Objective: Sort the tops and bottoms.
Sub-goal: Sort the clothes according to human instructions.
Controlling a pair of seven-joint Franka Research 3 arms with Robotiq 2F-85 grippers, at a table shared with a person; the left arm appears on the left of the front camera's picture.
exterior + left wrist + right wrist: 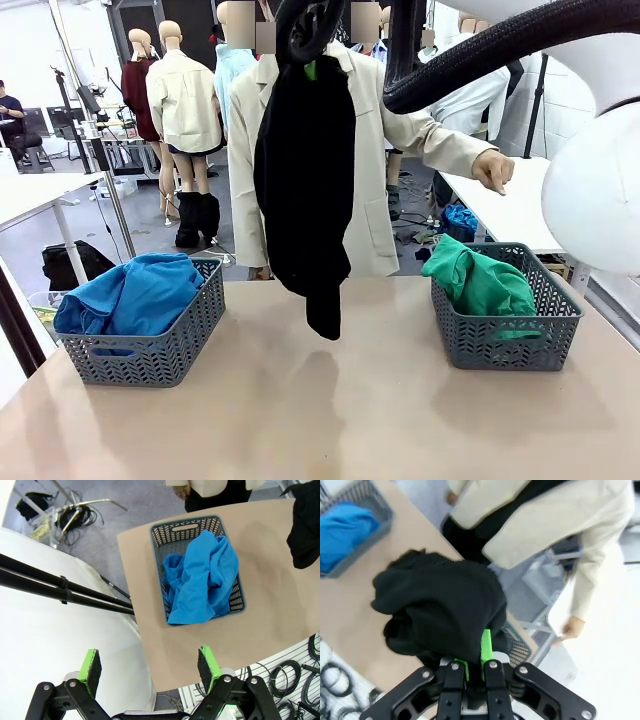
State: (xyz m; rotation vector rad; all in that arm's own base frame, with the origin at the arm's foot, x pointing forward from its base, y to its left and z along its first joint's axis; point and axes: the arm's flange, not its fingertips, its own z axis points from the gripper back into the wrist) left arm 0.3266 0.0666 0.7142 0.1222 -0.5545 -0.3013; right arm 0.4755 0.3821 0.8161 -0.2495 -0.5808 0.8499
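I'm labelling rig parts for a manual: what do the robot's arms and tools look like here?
The arms have smooth white rounded shells, with a black ribbed hose running along the right one. Each tool, left tool and right tool, has black linkage fingers with silver pivot pins and bright green pads.

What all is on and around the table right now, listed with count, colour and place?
baskets: two, grey; left basket, right basket, both on the table
blue tops: bright blue, piled in left basket, count unclear
green garment: one, in right basket
black garment: one, hanging above table centre
table: one, beige
person: one, beige jacket, far side; hand over the right side
left pincer: open, empty
right pincer: shut on black garment
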